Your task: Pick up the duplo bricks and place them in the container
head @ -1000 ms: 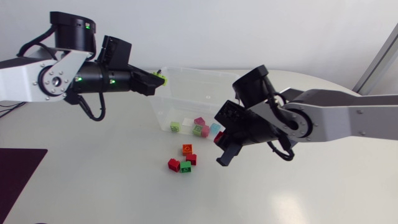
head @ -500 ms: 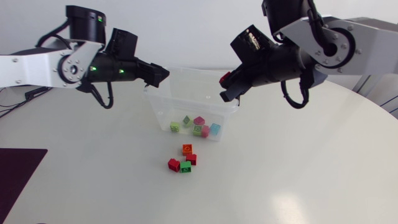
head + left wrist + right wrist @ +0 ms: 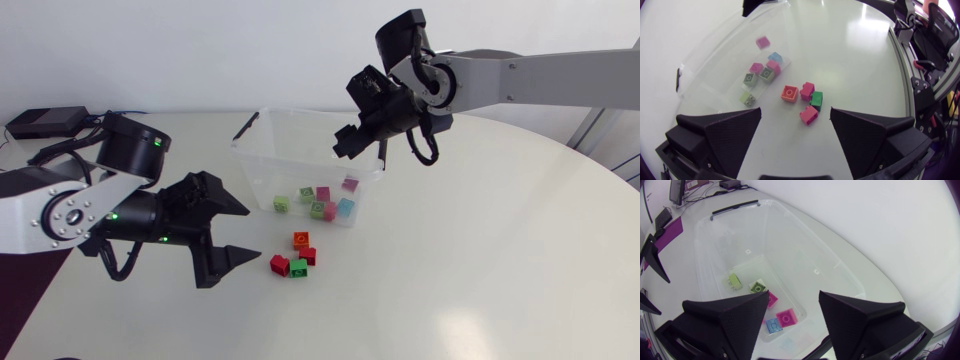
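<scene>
Lowered toward the desk (image 3: 450, 280), the left gripper (image 3: 254, 232) is held open, loose bricks (image 3: 295, 255) just ahead; the right gripper (image 3: 342, 143) is held open above the container (image 3: 262, 170).

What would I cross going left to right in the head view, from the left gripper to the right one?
left gripper → red brick nearest it → green brick → right gripper. The container spans most of that stretch and the other loose bricks overlap the green one, so I left them out.

Blurred beyond detail: pink brick (image 3: 762, 42) inside container (image 3: 700, 75). Partly hidden behind right claw (image 3: 793, 295): container's far wall.
</scene>
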`<state>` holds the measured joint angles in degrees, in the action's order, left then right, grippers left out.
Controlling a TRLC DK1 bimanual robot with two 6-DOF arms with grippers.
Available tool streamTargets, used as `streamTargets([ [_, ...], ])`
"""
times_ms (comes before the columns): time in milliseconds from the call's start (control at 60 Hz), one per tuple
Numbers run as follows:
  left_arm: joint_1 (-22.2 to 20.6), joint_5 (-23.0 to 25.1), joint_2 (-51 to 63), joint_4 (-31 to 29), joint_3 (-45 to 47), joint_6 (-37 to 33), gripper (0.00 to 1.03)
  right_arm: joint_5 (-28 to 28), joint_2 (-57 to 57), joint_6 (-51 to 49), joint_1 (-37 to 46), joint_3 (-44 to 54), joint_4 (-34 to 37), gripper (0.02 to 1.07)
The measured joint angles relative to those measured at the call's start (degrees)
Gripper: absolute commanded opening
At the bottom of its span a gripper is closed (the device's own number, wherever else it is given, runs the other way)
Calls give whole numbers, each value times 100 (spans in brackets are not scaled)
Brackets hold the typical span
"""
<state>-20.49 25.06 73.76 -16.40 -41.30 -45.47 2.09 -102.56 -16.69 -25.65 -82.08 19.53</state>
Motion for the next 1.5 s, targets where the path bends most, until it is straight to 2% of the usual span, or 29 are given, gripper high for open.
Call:
streamTargets([
  [183,-225,-59,872,129,0,-785,96,2,876,-7,-162,538,66,97],
  [300,-306,-133,1368,262,-26,-1158,96,44,2013,-81,-570,1327,299,97],
  [433,-424,-131,1694,529,-77,-1329,96,109,2673,-273,-1086,2199,516,97],
  [600,-597,-153,2138,758,-236,-1353,93,114,2686,-439,-1803,2796,758,97],
  [650,-654,-170,2312,802,-319,-1353,89,114,2586,-485,-1902,2833,772,97],
  [733,-756,-264,2621,894,-426,-1355,71,111,2271,-614,-2037,2830,772,97],
  [767,-791,-286,2739,903,-455,-1355,46,118,2076,-688,-2111,2824,774,97],
  [800,-798,-256,2778,903,-468,-1353,34,142,1932,-745,-2151,2802,778,97],
  [833,-817,-278,2789,903,-487,-1353,18,160,1744,-800,-2199,2750,782,97],
  [850,-817,-284,2793,903,-490,-1353,13,166,1659,-831,-2221,2723,785,97],
  [950,-815,-284,2780,901,-490,-1353,12,181,1204,-1008,-2345,2527,817,97],
  [1100,-555,-286,2197,710,-372,-1344,12,221,533,-1357,-2459,2009,940,97],
  [1217,-118,-262,1257,713,-175,-1244,12,225,107,-1714,-2494,1679,1209,97],
  [1317,398,72,258,588,129,-1115,12,245,-219,-2057,-2494,1368,1397,97],
  [1500,1130,577,-673,345,369,-1001,12,291,-695,-2361,-2492,807,1637,96],
])
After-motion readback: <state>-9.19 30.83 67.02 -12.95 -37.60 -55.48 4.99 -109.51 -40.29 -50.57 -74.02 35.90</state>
